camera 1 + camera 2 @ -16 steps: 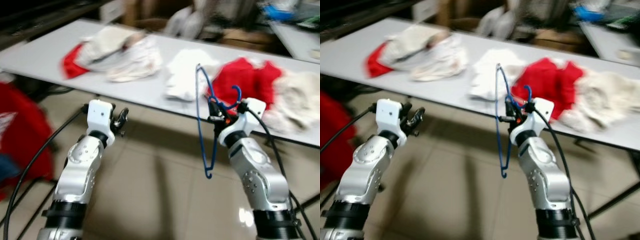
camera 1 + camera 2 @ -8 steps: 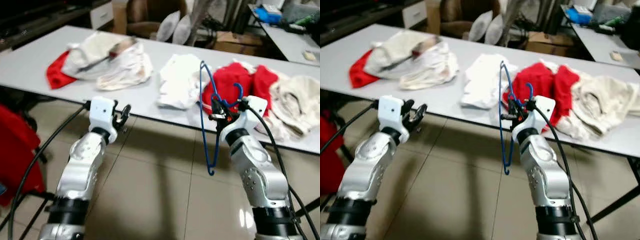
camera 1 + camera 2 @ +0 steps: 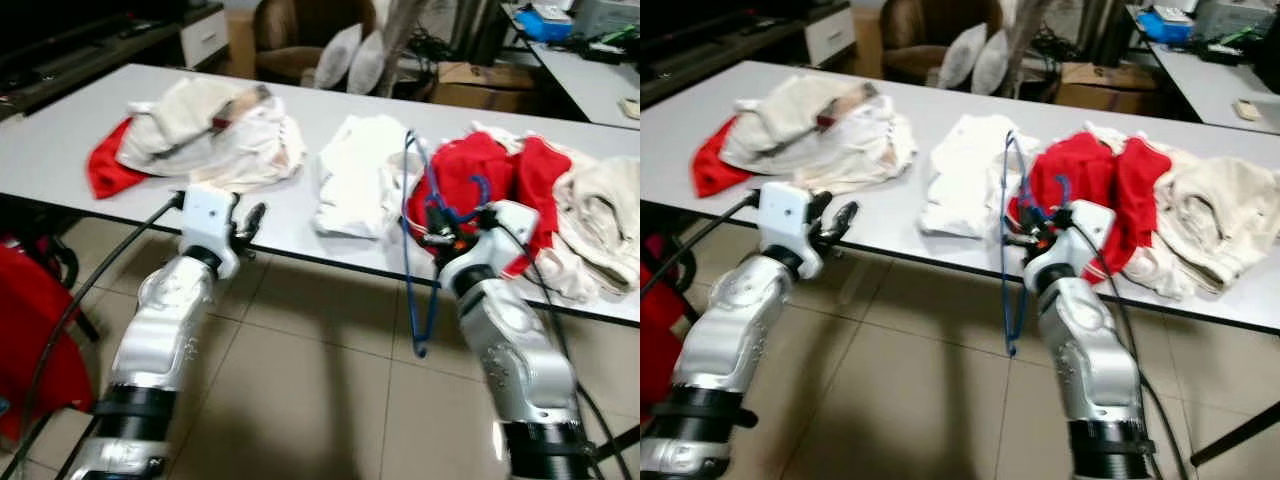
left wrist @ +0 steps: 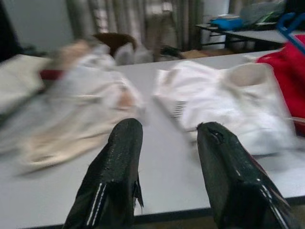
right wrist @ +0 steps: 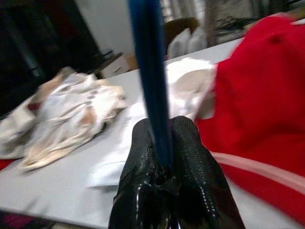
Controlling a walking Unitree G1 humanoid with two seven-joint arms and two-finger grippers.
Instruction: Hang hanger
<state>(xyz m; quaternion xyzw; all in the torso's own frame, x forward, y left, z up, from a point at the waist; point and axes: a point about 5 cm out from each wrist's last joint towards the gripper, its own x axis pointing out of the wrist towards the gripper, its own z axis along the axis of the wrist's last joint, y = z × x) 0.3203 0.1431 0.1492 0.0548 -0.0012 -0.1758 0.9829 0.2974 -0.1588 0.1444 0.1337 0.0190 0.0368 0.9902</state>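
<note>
Table (image 3: pixel 60 140) now nearer both raised arms; right gripper (image 3: pixel 432 228) clamped on upright blue hanger (image 3: pixel 410 250), left gripper (image 4: pixel 169 143) fingers apart.

Long grey counter (image 3: pixel 90 120) carries heaps of clothing: white-and-red pile (image 3: pixel 200 130), folded white garment (image 3: pixel 355 175), red garment (image 3: pixel 490 185). Right gripper (image 3: pixel 432 228) at counter edge, fingers clamped on thin blue wire hanger (image 3: pixel 412 250), upright. Left gripper (image 3: pixel 250 222) near edge, fingers apart.
</note>
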